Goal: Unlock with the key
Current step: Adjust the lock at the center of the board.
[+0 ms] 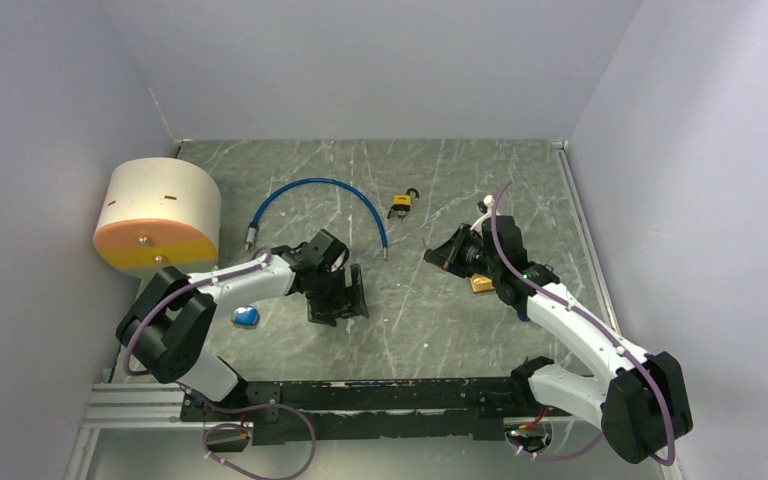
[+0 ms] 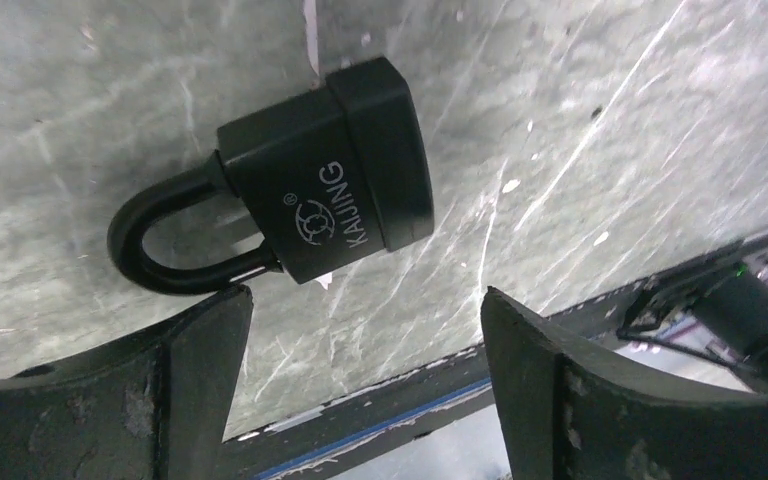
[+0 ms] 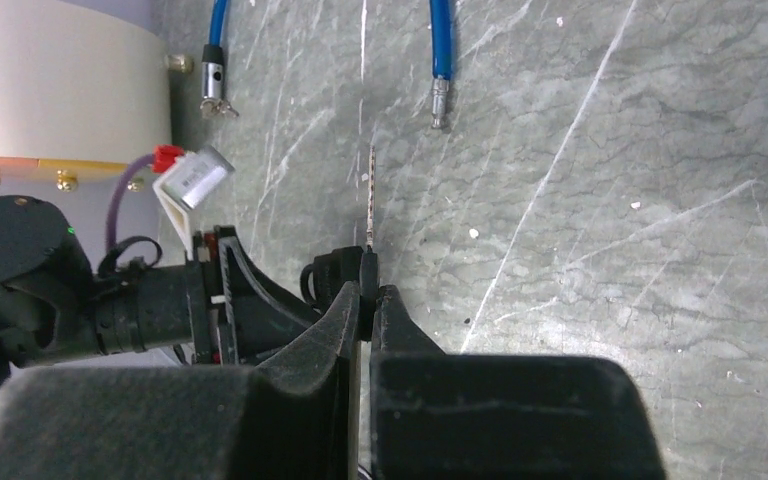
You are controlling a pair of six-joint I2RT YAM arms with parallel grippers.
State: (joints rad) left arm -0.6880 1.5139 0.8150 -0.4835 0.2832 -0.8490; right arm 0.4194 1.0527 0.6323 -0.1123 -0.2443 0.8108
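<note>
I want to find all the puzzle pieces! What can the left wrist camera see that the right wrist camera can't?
Only the left wrist view shows the whole black padlock, lying flat just ahead of the open left hand. Only the right wrist view shows the key pinched in the shut right hand, plus the blue cable ends and the cream drum. Both show the same scratched grey table.
</note>
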